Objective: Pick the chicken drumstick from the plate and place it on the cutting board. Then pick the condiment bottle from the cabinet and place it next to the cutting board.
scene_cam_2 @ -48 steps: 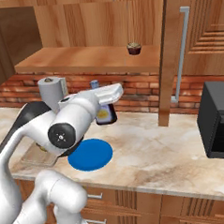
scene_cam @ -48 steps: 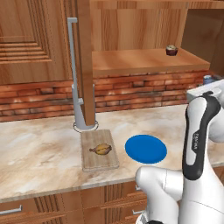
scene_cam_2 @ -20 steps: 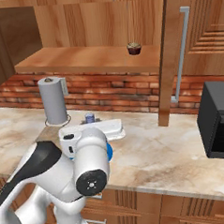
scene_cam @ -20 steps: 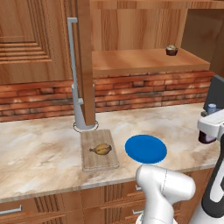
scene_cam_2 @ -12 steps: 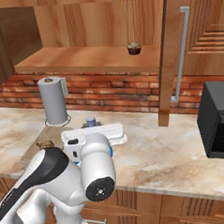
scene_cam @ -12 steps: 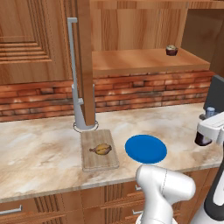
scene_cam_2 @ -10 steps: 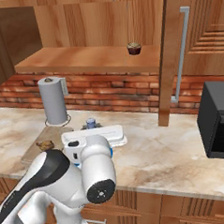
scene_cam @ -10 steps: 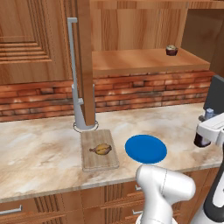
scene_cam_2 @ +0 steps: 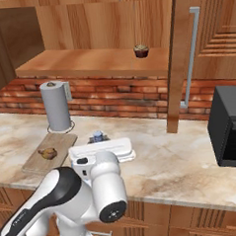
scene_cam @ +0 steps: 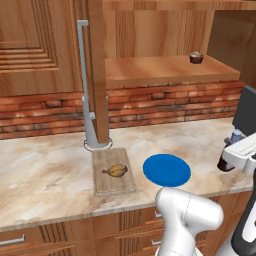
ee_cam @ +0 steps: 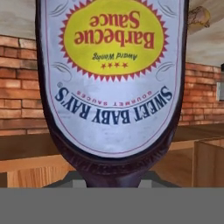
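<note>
The chicken drumstick (scene_cam: 116,171) (scene_cam_2: 47,154) lies on the light wooden cutting board (scene_cam: 107,186) (scene_cam_2: 56,142). To the board's right sits the blue plate (scene_cam: 166,170), bare. My gripper (scene_cam: 229,159) (scene_cam_2: 99,145) is shut on the condiment bottle (scene_cam: 224,163) (scene_cam_2: 97,136) (ee_cam: 114,87), a dark bottle with a blue cap, over the counter to the right of the plate. Its barbecue sauce label reads upside down in the hand view. I cannot tell whether the bottle touches the counter. The cabinet (scene_cam: 165,67) (scene_cam_2: 87,60) hangs above with its shelf open.
A dark cupcake (scene_cam: 196,57) (scene_cam_2: 141,51) stands on the cabinet shelf. A paper towel roll (scene_cam_2: 56,106) stands behind the board. A black appliance (scene_cam_2: 232,128) sits at the counter's right end. The open cabinet door with its grey handle (scene_cam: 82,75) juts out above the board.
The arm moved down toward the counter on the right with the bottle in its grip. Over the last second the hand sank a little toward the counter.
</note>
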Controlling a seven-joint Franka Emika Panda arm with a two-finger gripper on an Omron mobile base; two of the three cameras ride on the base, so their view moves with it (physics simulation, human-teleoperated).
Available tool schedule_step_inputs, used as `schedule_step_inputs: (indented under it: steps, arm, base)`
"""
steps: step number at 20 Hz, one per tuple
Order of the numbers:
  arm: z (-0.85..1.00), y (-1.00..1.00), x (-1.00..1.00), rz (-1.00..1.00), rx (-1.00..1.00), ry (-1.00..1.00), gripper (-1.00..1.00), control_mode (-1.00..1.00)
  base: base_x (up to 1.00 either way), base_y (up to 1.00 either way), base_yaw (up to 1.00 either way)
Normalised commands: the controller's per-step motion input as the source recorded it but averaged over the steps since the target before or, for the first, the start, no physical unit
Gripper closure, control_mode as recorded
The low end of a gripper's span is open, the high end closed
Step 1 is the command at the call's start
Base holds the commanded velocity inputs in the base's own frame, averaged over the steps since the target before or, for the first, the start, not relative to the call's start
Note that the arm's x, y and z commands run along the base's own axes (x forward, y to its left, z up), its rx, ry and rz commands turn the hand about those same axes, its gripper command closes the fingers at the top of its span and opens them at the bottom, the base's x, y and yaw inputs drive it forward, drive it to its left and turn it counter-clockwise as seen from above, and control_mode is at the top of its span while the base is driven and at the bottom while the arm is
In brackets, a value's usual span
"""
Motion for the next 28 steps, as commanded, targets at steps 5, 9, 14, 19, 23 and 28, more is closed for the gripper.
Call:
schedule_step_inputs:
  steps: [5, 9, 14, 19, 23, 28]
  arm:
    - [-0.19, 0.0, 0.14, 0.0, -0.04, -0.08, 1.0, -1.0]
    - [-0.24, 0.0, 0.16, 0.0, -0.05, -0.04, 1.0, -1.0]
    - [-0.29, 0.0, 0.1, 0.0, -0.02, -0.01, 1.0, -1.0]
    - [-0.28, 0.0, 0.08, 0.01, 0.0, 0.0, 1.0, -1.0]
    - [-0.27, 0.0, 0.17, 0.01, 0.0, 0.0, 1.0, -1.0]
    - [-0.35, -0.11, 0.3, 0.02, 0.0, 0.0, 1.0, -1.0]
  base:
    - [0.0, 0.0, 0.0]
    - [0.0, 0.0, 0.0]
    - [0.0, 0.0, 0.0]
    - [0.0, 0.0, 0.0]
    - [0.0, 0.0, 0.0]
    - [0.0, 0.0, 0.0]
